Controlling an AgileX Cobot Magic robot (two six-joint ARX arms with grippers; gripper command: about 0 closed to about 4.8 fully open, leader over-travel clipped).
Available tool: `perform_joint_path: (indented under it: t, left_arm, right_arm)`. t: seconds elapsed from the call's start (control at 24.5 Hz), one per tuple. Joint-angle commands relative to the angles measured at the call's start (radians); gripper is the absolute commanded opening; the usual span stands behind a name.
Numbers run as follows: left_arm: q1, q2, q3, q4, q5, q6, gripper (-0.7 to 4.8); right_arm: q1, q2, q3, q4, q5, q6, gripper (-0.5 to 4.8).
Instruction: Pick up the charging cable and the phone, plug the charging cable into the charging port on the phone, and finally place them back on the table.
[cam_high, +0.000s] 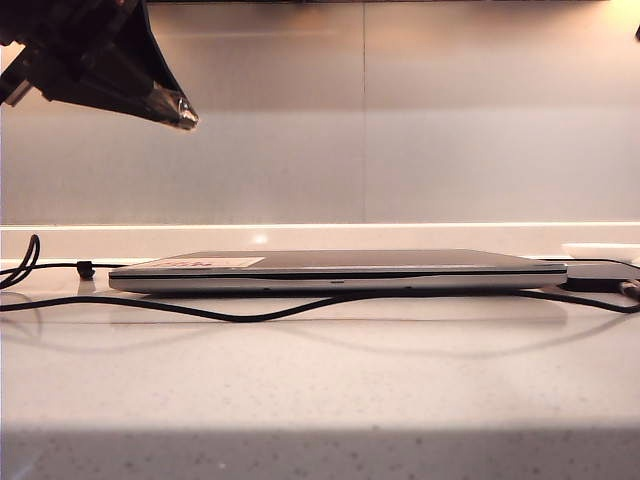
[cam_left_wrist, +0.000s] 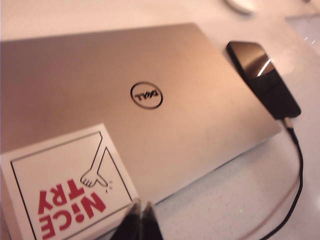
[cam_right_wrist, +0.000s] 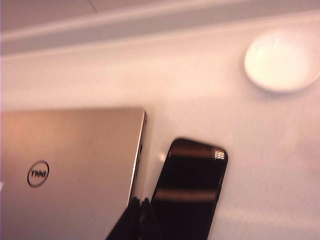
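Note:
The phone (cam_left_wrist: 262, 77) is a black slab lying flat on the table (cam_high: 320, 400), beside the short edge of the closed laptop (cam_left_wrist: 150, 100). The charging cable (cam_left_wrist: 300, 170) is a thin black cord, and its plug meets the end of the phone. In the exterior view the cord (cam_high: 250, 317) trails along the table in front of the laptop to the phone (cam_high: 597, 272) at the far right. My left gripper (cam_left_wrist: 141, 206) hangs high over the laptop's stickered corner, shut and empty. My right gripper (cam_right_wrist: 140, 201) hovers above the gap between laptop and phone (cam_right_wrist: 192, 185), also shut and empty.
The silver-grey laptop (cam_high: 340, 270) takes up the middle of the table and carries a white sticker (cam_left_wrist: 65, 190) with red letters. A white round dish (cam_right_wrist: 282, 60) sits beyond the phone. A pale wall (cam_high: 400, 120) stands behind the table.

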Motion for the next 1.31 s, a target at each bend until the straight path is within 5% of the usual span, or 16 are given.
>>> perform_joint_path:
  t: [0.04, 0.29, 0.65, 1.31]
  left_arm:
    - [0.000, -0.009, -0.011, -0.008, 0.001, 0.004, -0.06]
    - [0.000, -0.042, -0.092, 0.042, 0.001, 0.004, -0.06]
    - [0.000, -0.177, -0.252, 0.175, 0.001, 0.053, -0.06]
    - [0.000, -0.360, -0.477, 0.397, 0.001, 0.161, -0.06]
  right_arm:
    - [0.011, -0.087, -0.058, 0.066, 0.004, -0.004, -0.05]
    - [0.019, -0.152, -0.126, 0.076, 0.000, -0.004, -0.05]
    - [0.076, -0.331, -0.406, 0.351, 0.003, -0.007, -0.05]
    - [0.097, -0.943, -0.930, 0.500, 0.078, -0.006, -0.05]
